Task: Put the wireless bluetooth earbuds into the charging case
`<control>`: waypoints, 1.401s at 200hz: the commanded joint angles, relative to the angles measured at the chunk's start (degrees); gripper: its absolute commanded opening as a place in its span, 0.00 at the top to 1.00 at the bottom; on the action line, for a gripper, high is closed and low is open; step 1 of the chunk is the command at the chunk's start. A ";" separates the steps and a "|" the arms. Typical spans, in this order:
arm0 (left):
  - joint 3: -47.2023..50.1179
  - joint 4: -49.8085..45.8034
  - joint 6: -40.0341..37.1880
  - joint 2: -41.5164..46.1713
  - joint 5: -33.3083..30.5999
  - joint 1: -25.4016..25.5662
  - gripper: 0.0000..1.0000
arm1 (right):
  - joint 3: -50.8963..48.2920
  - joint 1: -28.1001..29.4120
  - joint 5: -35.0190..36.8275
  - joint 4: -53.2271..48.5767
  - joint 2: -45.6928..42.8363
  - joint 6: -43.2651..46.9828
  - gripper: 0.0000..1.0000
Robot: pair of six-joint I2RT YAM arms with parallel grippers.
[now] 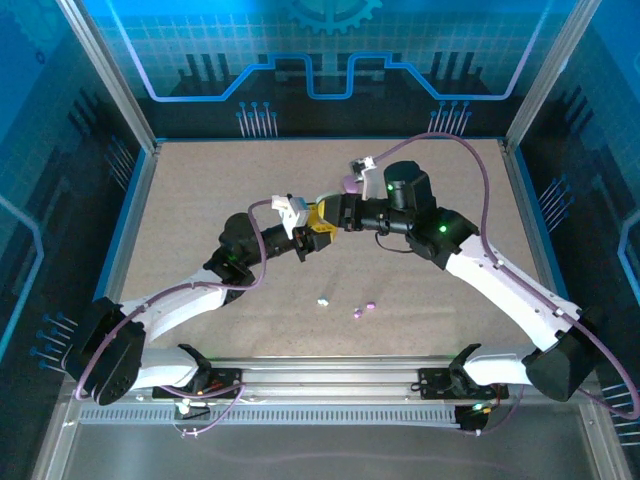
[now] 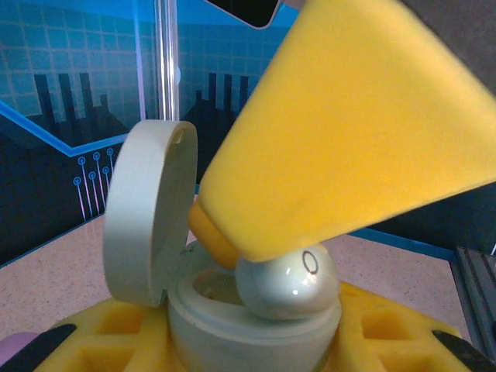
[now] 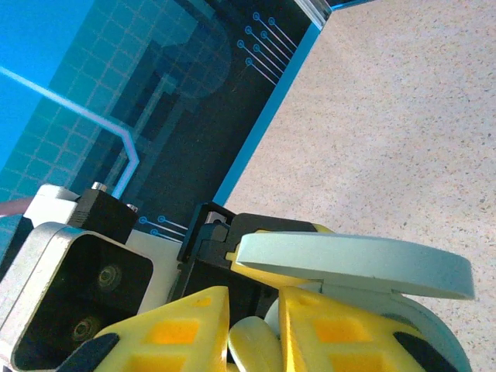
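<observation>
pale earbud [image 2: 287,283], between right gripper's part-open fingers, sits in open case [image 2: 209,325] left gripper [image 2: 248,345] clamps.

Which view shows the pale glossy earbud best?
Left wrist view: the pale glossy earbud sits large and sharp on the open pale case. Right wrist view catches its edge between yellow fingers; from the top it is too small to tell.

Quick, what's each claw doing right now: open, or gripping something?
Left gripper: closed, holding the open charging case.
Right gripper: part open, fingers around a pale earbud at the case's opening.
</observation>
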State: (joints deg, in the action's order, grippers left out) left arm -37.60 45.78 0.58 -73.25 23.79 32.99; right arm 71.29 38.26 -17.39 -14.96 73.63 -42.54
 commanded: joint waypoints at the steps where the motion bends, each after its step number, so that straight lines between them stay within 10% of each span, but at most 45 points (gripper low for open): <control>1: -0.45 6.15 0.77 0.83 -0.41 0.42 0.65 | 1.09 1.35 2.30 -5.60 0.36 1.69 0.75; 190: -0.01 4.35 -0.58 1.08 -0.59 0.50 0.65 | 7.33 1.74 6.24 -15.01 -0.39 3.87 0.63; 280: 0.07 3.61 -1.28 1.61 -0.41 0.50 0.65 | 7.80 1.72 3.25 -15.42 0.38 4.60 0.73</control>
State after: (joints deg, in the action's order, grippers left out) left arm -37.34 46.76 0.08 -73.23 23.77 33.19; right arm 77.38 39.11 -14.11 -28.51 73.84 -38.68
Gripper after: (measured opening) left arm 0.373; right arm 0.283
